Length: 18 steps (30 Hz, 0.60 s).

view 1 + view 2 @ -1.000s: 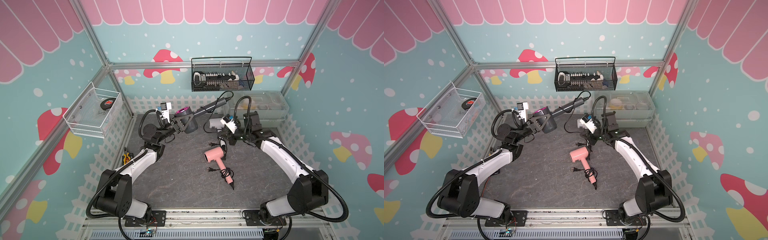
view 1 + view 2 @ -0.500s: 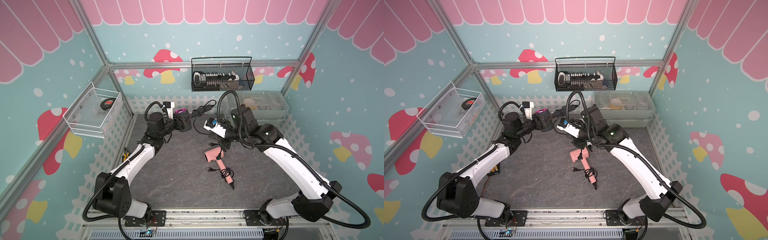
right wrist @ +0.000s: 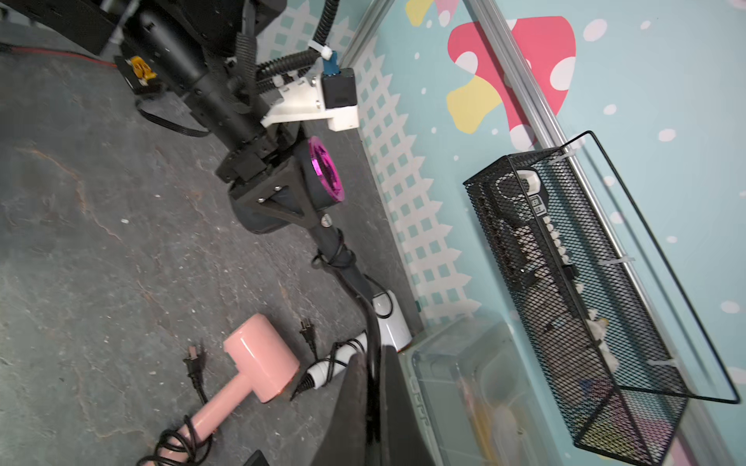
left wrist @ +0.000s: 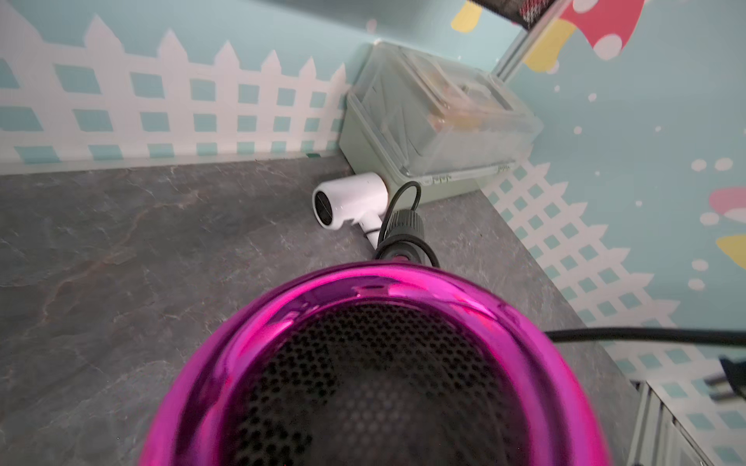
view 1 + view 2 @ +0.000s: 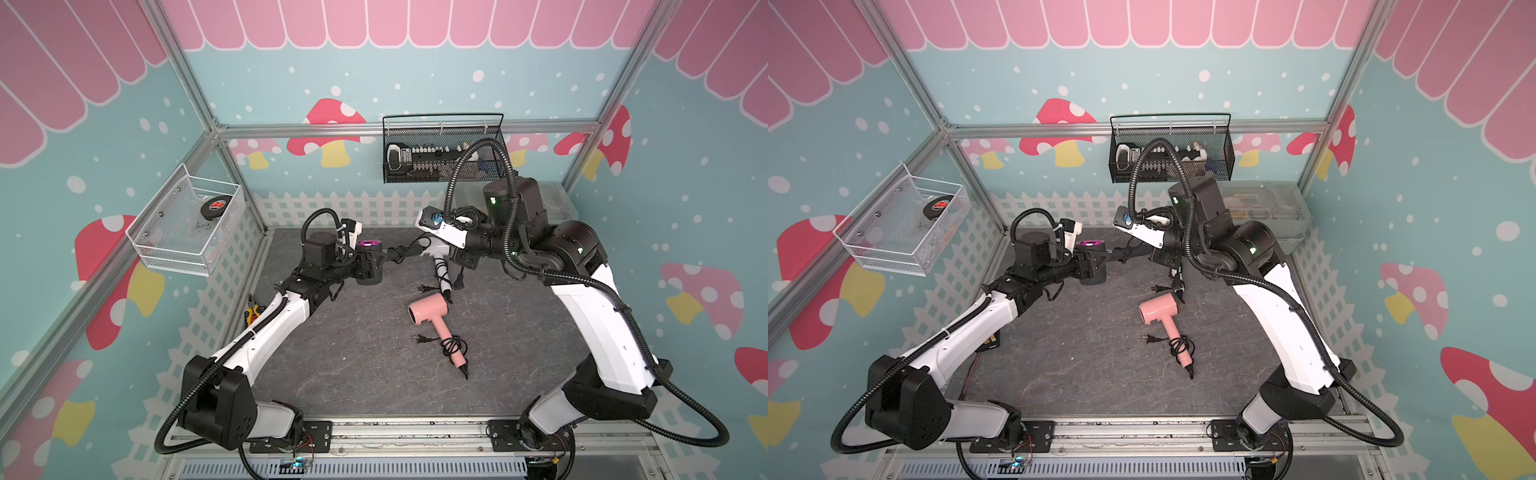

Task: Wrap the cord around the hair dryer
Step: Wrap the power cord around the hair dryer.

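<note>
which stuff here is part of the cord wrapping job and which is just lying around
In the job: dark hair dryer, its black cord, left gripper holding the dryer, right gripper shut on the cord.
Lying about: pink hair dryer, white hair dryer, plastic box, black basket, white basket, pliers.

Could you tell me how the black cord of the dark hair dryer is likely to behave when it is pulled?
The cord is probably floppy: it curves between the handle and the right gripper. The loops on the handle look loose, so they may slip without tension. It seems thin and light, unlikely to drag the held hair dryer.
</note>
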Available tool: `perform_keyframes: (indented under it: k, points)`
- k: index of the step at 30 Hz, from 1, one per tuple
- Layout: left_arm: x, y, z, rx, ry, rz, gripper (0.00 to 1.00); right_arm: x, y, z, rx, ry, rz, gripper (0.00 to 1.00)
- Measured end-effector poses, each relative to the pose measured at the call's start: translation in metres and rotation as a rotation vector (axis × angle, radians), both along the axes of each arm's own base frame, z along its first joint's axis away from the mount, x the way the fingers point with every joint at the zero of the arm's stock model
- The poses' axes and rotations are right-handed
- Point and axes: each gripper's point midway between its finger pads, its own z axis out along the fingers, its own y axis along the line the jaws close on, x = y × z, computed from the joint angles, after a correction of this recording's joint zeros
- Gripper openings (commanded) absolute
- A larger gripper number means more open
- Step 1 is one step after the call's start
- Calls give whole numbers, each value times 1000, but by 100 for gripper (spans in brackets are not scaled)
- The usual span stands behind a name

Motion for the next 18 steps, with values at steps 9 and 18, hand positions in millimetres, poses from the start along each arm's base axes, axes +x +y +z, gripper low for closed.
perform_keyframes:
  k: [9,18]
  points:
    - [-81,-47,2,-72,32,-328,0,52,7,8,-90,-118,-35,0]
    - [-130,-71,25,-311,1,-587,0,121,-35,-63,-79,97,-81,0]
